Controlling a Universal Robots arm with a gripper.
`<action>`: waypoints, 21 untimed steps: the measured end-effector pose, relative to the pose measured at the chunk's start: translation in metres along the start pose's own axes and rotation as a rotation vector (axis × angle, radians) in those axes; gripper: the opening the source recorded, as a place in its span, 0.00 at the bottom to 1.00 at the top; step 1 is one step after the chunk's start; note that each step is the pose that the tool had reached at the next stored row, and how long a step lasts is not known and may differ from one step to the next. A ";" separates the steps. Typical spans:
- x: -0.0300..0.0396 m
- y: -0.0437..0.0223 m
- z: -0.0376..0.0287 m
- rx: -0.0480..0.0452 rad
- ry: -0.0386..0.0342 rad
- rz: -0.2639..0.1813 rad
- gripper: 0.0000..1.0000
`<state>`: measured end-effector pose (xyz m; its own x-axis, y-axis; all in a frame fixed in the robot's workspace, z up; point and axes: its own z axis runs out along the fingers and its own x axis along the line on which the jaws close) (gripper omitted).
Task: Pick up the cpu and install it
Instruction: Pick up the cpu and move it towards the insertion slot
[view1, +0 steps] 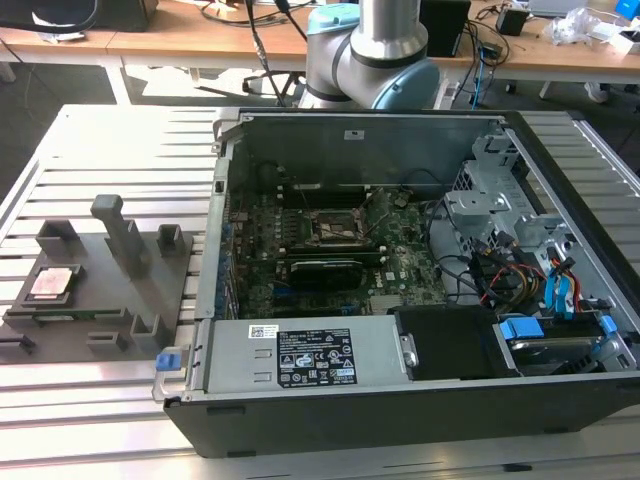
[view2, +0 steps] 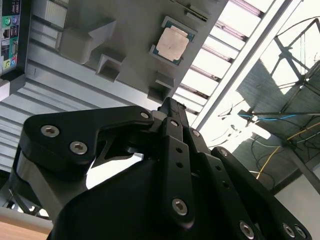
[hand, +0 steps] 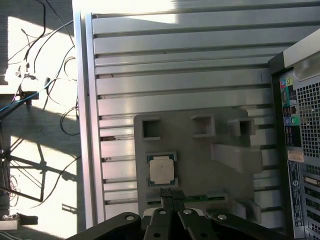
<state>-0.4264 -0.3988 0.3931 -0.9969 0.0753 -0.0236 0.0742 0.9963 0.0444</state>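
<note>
On the counter (view1: 120, 130): the pick-up looked to be the step in hand, with no grasp made yet; a computer case and a grey fixture plate sat side by side.
Computer case (view1: 400, 400): lid off, filling the centre and right of the exterior frame; it held the motherboard, drives and loose cables.
Fixture plate (view1: 100, 270): at the exterior view's left, just beside the case; its square nest held the cpu (view1: 52, 284), a long slot beside it held a green memory stick, and its other pockets looked unfilled.
Socket (view1: 335, 228): black frame with a metal rim, mid-board inside the case; no chip could be made out in it.
Tool (hand: 170, 192) (view2: 169, 102): in both wrist views its fingers were closed together on nothing, poised above the plate, near the chip but apart from it.
cpu (hand: 161, 170) (view2: 172, 42): flat in its nest, pale face up, untouched.
Next move calls for: by my judgement, parted fingers, a centred level descent and a light grip on the thin edges.
</note>
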 end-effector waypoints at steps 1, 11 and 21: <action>0.0000 0.0000 0.0000 0.0000 0.0001 0.000 0.11; 0.0002 0.0000 0.0000 0.0000 0.0001 0.000 0.23; 0.0006 0.0001 0.0000 0.0207 -0.0014 -0.001 0.66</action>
<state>-0.4270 -0.3987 0.3931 -0.9969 0.0748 -0.0250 0.0742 0.9970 0.0238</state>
